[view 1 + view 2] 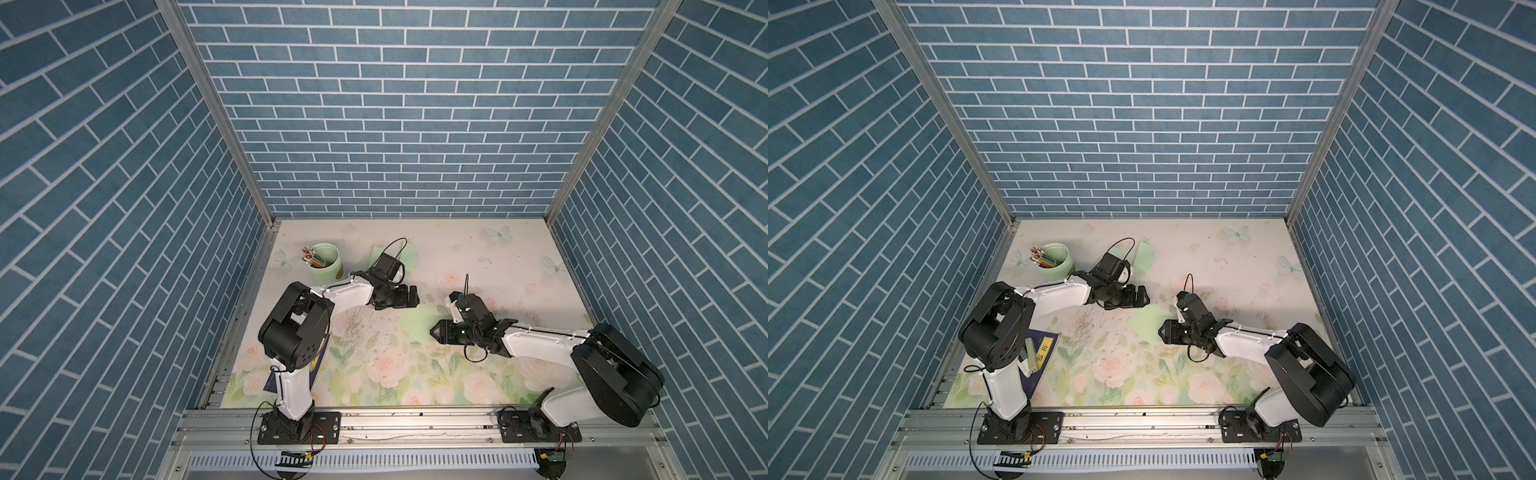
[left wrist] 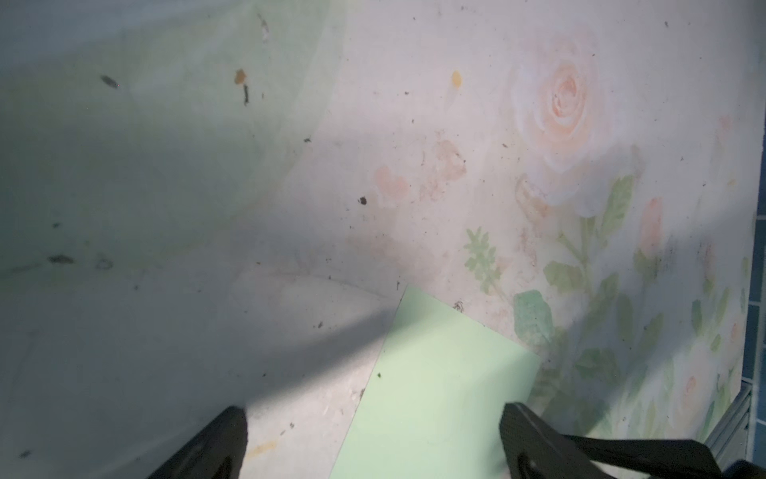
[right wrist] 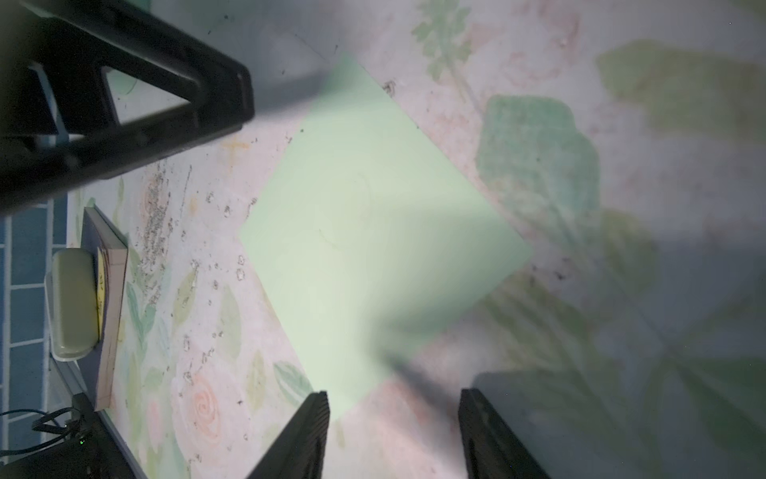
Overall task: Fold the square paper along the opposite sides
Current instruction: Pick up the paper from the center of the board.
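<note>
Two claws (image 1: pixel 414 296) (image 1: pixel 432 332) flank one green paper (image 1: pixel 415 326).

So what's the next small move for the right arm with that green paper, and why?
Probably lower the right pincer onto the near corner of the green paper and close on it. The paper lies flat and unfolded on the table, the corner sits just ahead of the open jaws, and nothing is held. The left pincer hangs open over the opposite corner.

You're looking at a staged lab test cell: blue brick-print panels (image 1: pixel 395 124) in aluminium framing rise around a floral tabletop (image 1: pixel 478 257), its front edge bordered by the arms' mounting rail (image 1: pixel 415 424).
</note>
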`<move>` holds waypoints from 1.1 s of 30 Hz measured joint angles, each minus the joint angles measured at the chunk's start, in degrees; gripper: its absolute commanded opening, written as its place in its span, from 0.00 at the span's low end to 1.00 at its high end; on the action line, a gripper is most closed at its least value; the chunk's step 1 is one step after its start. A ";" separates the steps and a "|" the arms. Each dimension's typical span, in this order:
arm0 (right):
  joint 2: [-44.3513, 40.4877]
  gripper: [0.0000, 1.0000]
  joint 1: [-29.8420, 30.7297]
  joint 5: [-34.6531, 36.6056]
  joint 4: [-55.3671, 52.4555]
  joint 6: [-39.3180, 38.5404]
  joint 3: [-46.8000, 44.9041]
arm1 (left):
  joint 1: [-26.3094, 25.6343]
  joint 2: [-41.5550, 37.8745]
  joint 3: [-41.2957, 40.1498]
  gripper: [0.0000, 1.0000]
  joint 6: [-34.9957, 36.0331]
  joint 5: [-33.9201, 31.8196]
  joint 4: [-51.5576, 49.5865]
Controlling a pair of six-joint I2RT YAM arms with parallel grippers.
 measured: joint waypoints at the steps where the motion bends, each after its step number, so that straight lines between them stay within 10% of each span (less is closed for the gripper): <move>1: 1.33 0.56 -0.37 -0.33 0.90 -0.02 0.87 | 0.00 -0.68 -1.01 1.00 -0.15 0.28 0.35; 19: 15.74 0.52 -5.97 -8.39 7.89 -3.34 12.50 | 0.02 -3.04 -5.27 0.97 -2.12 0.35 4.33; 33: 7.74 0.50 -7.65 -7.13 3.52 -2.97 5.29 | 0.52 -1.36 -3.06 0.97 -1.75 -2.51 3.04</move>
